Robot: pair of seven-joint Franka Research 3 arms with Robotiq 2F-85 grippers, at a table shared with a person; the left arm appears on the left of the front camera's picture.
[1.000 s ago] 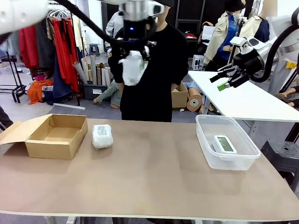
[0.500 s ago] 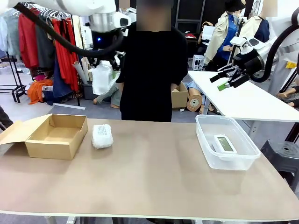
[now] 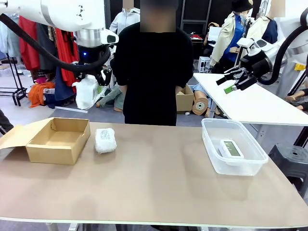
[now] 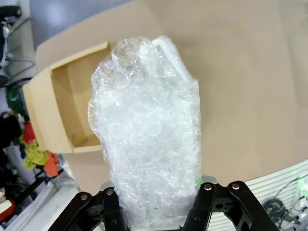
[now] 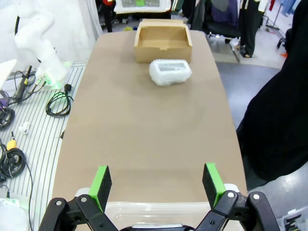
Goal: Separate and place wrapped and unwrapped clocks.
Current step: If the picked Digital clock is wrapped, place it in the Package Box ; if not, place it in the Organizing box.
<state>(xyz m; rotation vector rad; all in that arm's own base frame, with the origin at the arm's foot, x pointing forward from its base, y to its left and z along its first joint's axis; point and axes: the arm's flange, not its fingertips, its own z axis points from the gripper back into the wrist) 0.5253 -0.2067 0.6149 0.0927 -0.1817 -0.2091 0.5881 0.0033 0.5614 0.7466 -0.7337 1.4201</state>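
The left hand (image 3: 92, 76) is closed on 1 bubble-wrapped clock (image 4: 147, 139) and holds it high above the table's (image 3: 159, 192) left end. The bundle's long axis runs along the fingers, pointing down towards the open cardboard box (image 3: 57, 140). What lies inside the wrap is too clouded to make out. A 2nd bubble-wrapped clock (image 3: 105, 140) lies flat on the table just right of the box, with its long axis apparently running from the robot's side towards the person. The bare white digital clock (image 3: 231, 148) lies screen-up in the clear plastic tub (image 3: 208, 142) at the right end, its length also running near to far. The right hand (image 5: 156, 185) hangs high with its green pads (image 5: 101, 180) spread wide, gripping nothing.
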